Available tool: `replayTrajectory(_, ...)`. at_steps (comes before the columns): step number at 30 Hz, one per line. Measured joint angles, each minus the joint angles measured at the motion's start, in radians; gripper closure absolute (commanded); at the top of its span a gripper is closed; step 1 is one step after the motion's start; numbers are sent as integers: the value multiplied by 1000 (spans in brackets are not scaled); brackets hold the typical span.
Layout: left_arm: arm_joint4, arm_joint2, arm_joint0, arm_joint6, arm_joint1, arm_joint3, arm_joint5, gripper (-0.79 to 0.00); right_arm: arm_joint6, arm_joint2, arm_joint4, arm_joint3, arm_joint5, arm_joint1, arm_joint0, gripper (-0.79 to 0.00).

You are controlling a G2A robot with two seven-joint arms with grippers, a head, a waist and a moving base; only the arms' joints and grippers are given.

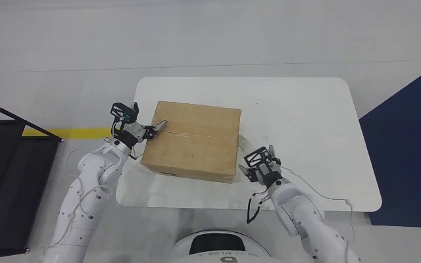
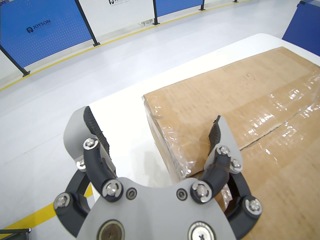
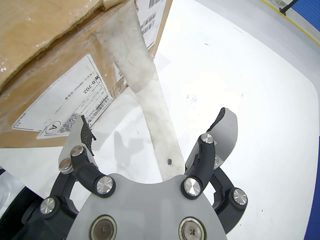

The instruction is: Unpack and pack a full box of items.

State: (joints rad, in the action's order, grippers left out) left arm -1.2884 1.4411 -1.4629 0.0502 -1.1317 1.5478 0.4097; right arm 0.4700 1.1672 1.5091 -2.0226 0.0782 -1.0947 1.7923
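A closed brown cardboard box (image 1: 192,139) sits left of centre on the white table (image 1: 296,112), its top seam taped over. My left gripper (image 1: 152,129) is open at the box's left end. In the left wrist view (image 2: 152,116) one finger (image 2: 217,131) lies over the box top (image 2: 250,126) near the seam, the other over the table. My right gripper (image 1: 258,160) stands open at the box's right end, close to the table. A peeled whitish tape strip (image 3: 140,71) hangs from that end's seam and runs loose between the open fingers (image 3: 153,116). White labels (image 3: 62,101) cover that box side.
The table's right half (image 1: 309,131) is bare. A dark blue panel (image 1: 395,144) stands off the table's right side, and a black frame (image 1: 20,171) stands on the floor at the left. The front table edge lies just behind my right gripper.
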Motion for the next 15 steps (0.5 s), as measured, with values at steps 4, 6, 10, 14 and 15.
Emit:
replayTrajectory(4, 0, 0, 0, 0, 0, 0, 0, -785, -5, -39, -14, 55, 13, -13, -62, -785)
replayTrajectory(6, 0, 0, 0, 0, 0, 0, 0, -785, -19, -51, -35, 98, 39, -22, -100, -785)
replayTrajectory(10, 0, 0, 0, 0, 0, 0, 0, -785, -69, -67, -73, 167, 115, -39, -153, -785)
replayTrajectory(14, 0, 0, 0, 0, 0, 0, 0, -785, -149, -66, -120, 186, 229, -56, -167, -785)
replayTrajectory(15, 0, 0, 0, 0, 0, 0, 0, -785, -175, -62, -138, 182, 255, -59, -164, -785)
